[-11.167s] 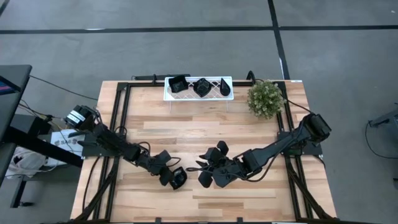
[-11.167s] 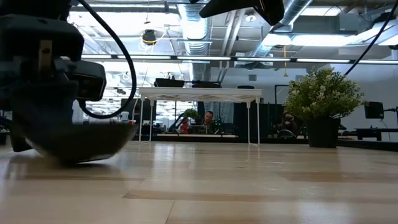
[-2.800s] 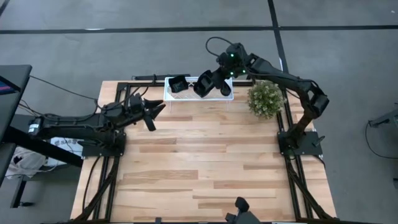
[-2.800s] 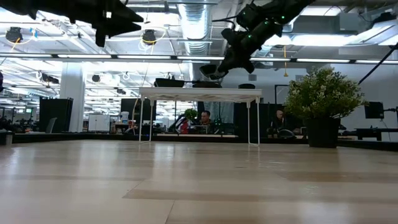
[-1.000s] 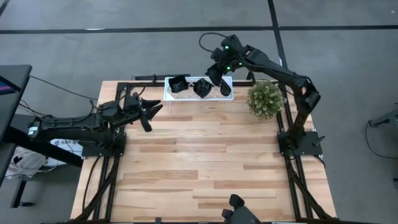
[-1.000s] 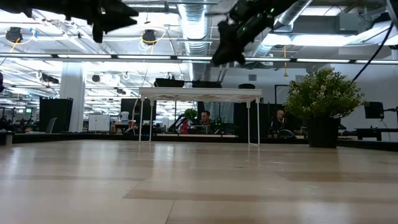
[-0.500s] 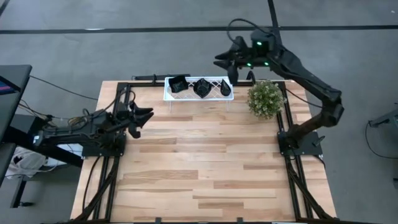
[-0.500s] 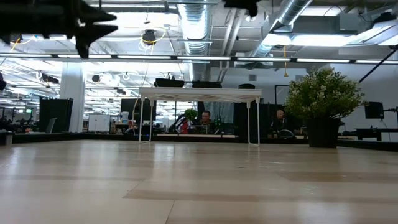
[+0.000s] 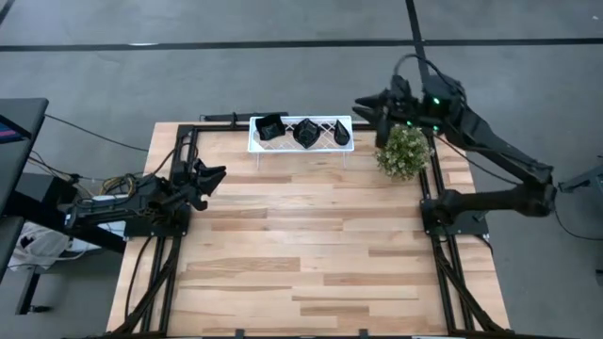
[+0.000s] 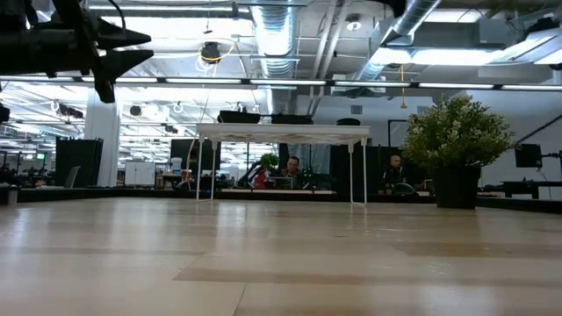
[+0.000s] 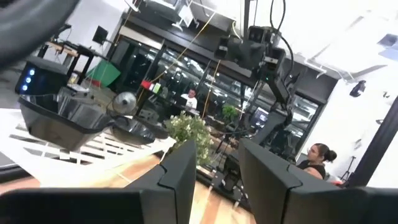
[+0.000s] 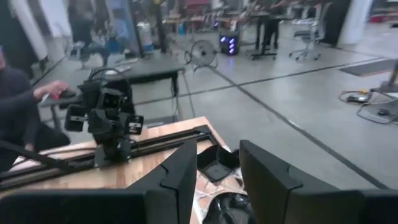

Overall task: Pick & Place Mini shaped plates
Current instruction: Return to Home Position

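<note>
Three mini shaped plates lie in a white lattice tray [image 9: 300,143] at the table's far edge: a square one [image 9: 270,126], a middle one [image 9: 306,131] and a teardrop one [image 9: 340,133]. My right gripper [image 9: 360,106] hovers open and holding nothing, high up beside the tray's right end. In its wrist view the square plate [image 12: 217,163] shows between its fingers, farther off. My left gripper [image 9: 217,175] stands open, with nothing in it, above the table's left edge and points toward the tray. The left wrist view shows the plates [image 11: 59,121].
A potted green plant [image 9: 403,149] stands at the far right corner, just below my right arm. Black frame rails [image 9: 179,235] run along the left and right edges. The bare wooden table top [image 9: 301,245] reaches from the tray to the near edge. People sit in the room behind.
My right gripper has drawn away from over the middle of the table toward the tray's right end and risen, holding nothing. My left gripper has pulled back toward the left edge and risen, turning a long way. The three plates stay in the tray.
</note>
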Robot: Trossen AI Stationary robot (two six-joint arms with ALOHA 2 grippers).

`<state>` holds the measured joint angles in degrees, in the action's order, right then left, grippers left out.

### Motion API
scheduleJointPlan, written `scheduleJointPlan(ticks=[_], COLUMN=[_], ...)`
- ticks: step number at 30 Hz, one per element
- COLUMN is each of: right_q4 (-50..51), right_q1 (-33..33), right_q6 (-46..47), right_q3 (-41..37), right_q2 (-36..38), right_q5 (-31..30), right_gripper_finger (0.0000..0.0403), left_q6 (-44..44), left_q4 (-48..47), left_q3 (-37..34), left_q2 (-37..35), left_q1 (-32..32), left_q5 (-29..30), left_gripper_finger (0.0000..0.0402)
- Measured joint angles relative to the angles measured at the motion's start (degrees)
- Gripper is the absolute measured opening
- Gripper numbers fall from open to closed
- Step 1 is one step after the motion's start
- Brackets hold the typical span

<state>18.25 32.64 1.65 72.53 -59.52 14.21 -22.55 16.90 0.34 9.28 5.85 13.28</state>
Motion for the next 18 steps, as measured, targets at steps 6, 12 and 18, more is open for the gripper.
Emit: scheduleJointPlan(ticks=[6,12,18], right_q4=[-5.9,-10.9,-19.0], right_q1=[0.0,0.2,0.0], right_q6=[-1.1,-2.3,3.4], right_q3=[-13.4,-27.0,-41.0], right_q2=[13.0,25.3,36.1], right_q5=[-1.3,-2.2,-4.0], right_gripper_finger=[0.0117,0.0117,0.0117], left_q6=[-1.5,-2.0,-3.4], left_q4=[-0.1,-0.1,0.5], left_q3=[0.0,0.0,0.0], left_q2=[0.2,1.3,3.2], left_q1=[0.0,0.0,0.0], left_q5=[0.0,0.0,0.0], left_gripper_finger=[0.0122,0.0122,0.0122])
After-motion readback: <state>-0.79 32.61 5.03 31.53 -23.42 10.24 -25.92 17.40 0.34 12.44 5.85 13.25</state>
